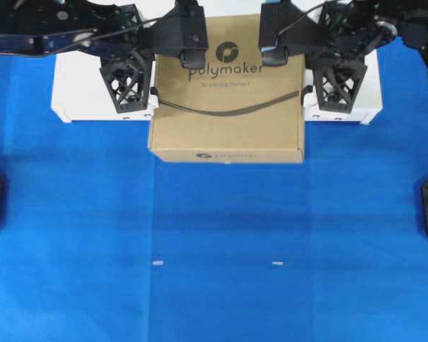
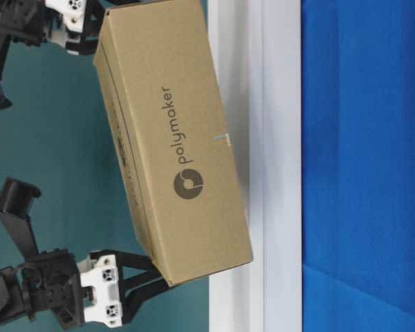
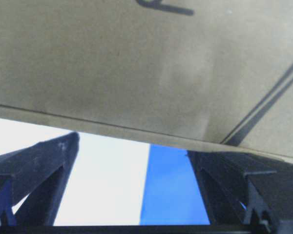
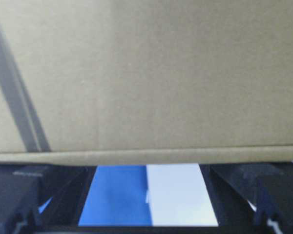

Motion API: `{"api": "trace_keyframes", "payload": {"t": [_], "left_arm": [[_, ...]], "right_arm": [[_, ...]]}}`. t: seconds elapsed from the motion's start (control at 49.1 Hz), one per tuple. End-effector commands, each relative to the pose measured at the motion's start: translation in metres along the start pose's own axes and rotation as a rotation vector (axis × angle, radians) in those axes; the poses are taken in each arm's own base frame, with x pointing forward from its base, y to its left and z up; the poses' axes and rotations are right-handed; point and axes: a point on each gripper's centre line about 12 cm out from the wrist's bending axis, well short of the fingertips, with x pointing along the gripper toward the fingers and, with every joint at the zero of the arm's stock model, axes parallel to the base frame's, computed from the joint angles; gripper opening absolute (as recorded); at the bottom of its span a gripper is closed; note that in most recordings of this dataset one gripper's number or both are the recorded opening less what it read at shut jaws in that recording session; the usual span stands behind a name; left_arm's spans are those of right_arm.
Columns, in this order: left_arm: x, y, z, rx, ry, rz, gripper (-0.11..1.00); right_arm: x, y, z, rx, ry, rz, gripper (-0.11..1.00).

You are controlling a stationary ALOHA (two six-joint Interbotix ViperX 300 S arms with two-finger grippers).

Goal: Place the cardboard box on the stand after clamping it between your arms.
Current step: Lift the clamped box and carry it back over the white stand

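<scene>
Box (image 1: 227,107) is clamped between the wide-open left gripper (image 1: 130,85) and right gripper (image 1: 337,85), raised over the stand (image 1: 78,96). Lowering and release remain.

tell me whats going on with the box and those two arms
The two arms are pressing a cardboard box between them, the left gripper against one side and the right gripper against the other, jaws wide open rather than pinching. The box is over the white stand, its near edge jutting past the stand's front over the blue cloth. In the table-level view it looks tilted and raised, so it seems not yet set down flat.
</scene>
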Motion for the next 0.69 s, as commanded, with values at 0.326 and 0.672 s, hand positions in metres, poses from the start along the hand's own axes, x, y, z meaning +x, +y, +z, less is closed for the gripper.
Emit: {"api": "trace_keyframes", "payload": {"t": [0.326,0.672], "left_arm": [[-0.052,0.017,0.074,0.005,-0.291,0.065,0.87],[-0.053,0.040,0.080,-0.002,-0.305,0.103,0.87]], "right_arm": [[-0.022,-0.016,0.046,-0.001,-0.277,-0.013,0.98],[-0.011,-0.040,0.048,-0.003,-0.284,-0.025,0.98]]}}
